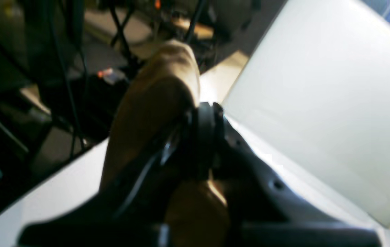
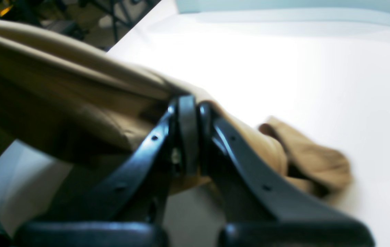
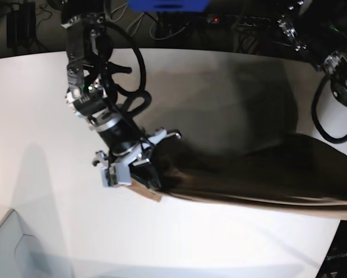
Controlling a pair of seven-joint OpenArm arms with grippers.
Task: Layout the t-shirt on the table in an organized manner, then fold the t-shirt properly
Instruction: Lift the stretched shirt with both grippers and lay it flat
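Presently, both grippers clamp the t-shirt (image 3: 248,174), stretched across the lower right of the base view above the table (image 3: 40,127). Right gripper (image 2: 191,137) jaws pinch one end; left gripper (image 1: 205,137) jaws pinch the other. Judged step: laying out. Next move calls for lowering the cloth flat, evenly tensioned. No containers hold anything; the grey box corner (image 3: 11,249) sits lower left.

Left gripper (image 1: 203,113): jaws pressed together on a fold of the t-shirt (image 1: 157,103).
Right gripper (image 2: 191,109): jaws clamped on the t-shirt, wrist angled downward.
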